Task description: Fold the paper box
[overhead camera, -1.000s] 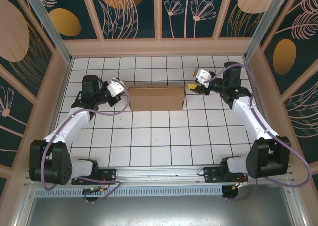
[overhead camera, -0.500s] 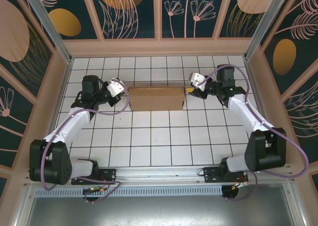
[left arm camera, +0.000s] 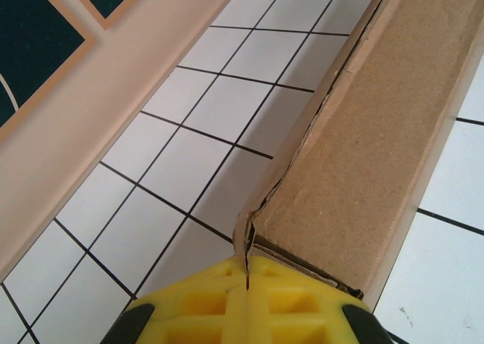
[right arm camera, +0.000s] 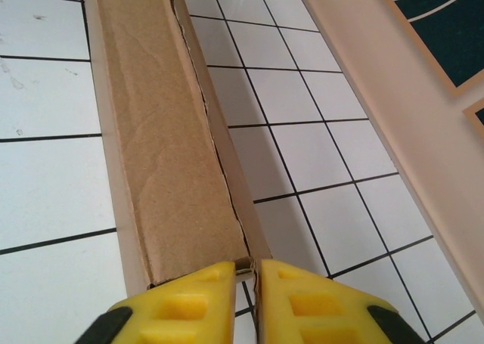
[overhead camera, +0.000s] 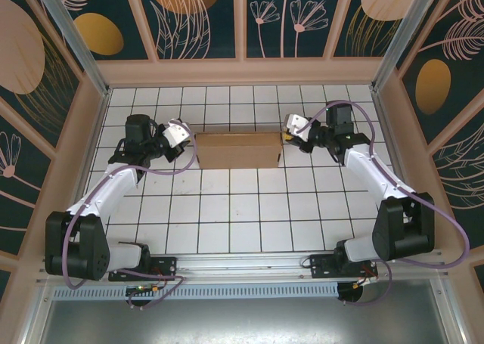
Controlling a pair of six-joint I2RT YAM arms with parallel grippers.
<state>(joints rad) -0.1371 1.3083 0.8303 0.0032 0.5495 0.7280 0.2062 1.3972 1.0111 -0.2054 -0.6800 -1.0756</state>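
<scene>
The paper box (overhead camera: 237, 150) is a tall brown cardboard oblong standing on the white tiles at mid-table, towards the back. My left gripper (overhead camera: 193, 143) is at its left end. In the left wrist view the yellow fingers (left arm camera: 302, 299) press together on a thin cardboard corner flap of the box (left arm camera: 370, 132), with the left gripper (left arm camera: 247, 272) shut on it. My right gripper (overhead camera: 284, 136) is at the box's right end. In the right wrist view the right gripper (right arm camera: 246, 272) has its jaws drawn close around the near corner of the box (right arm camera: 162, 132).
A pale wooden rim (overhead camera: 242, 72) runs along the back of the tiled floor, close behind the box. It also runs beside the box as the rim (left arm camera: 91, 110) in the left wrist view and the rim (right arm camera: 393, 110) in the right. Open tiles (overhead camera: 242, 208) lie in front of the box.
My right gripper has come down at the box's right end and its jaws have closed onto the edge there. The left arm and the box have stayed put.
</scene>
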